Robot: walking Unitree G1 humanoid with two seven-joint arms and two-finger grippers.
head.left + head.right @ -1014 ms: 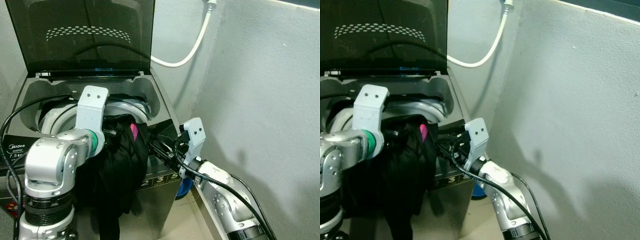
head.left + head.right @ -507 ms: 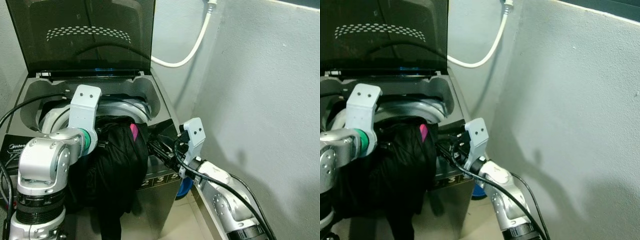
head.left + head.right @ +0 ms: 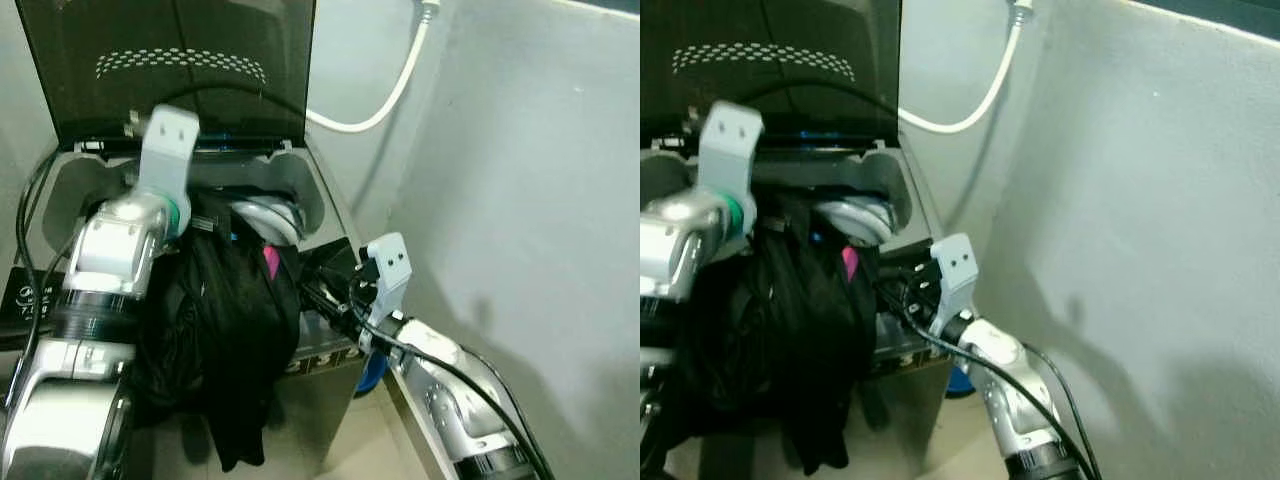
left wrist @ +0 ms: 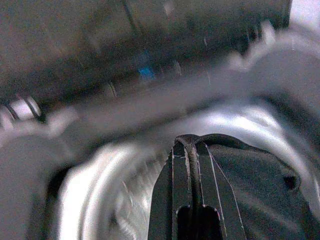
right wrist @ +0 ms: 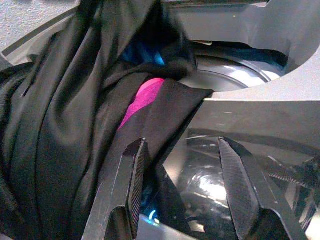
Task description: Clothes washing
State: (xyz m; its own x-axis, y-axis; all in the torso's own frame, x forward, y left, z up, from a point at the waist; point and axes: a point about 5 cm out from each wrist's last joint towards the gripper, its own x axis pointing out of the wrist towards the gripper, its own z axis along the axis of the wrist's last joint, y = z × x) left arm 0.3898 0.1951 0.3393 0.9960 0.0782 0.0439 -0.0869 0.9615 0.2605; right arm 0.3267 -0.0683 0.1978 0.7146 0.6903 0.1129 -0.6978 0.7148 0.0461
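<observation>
Motion-blurred washer drum (image 4: 100,190) and left arm (image 3: 150,190)

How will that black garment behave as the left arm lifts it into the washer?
The black garment looks floppy: it hangs in long folds over the washer front. Its tail will probably drag behind the left gripper, shut on it. Smooth sheen hints it may slip.

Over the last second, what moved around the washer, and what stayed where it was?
The left gripper, shut on the black garment, rose and swung back toward the open lid, lifting the cloth higher over the washer opening; much of it still drapes down the front. The right gripper stayed open at the washer's front right corner. Lid and white hose are unchanged.
</observation>
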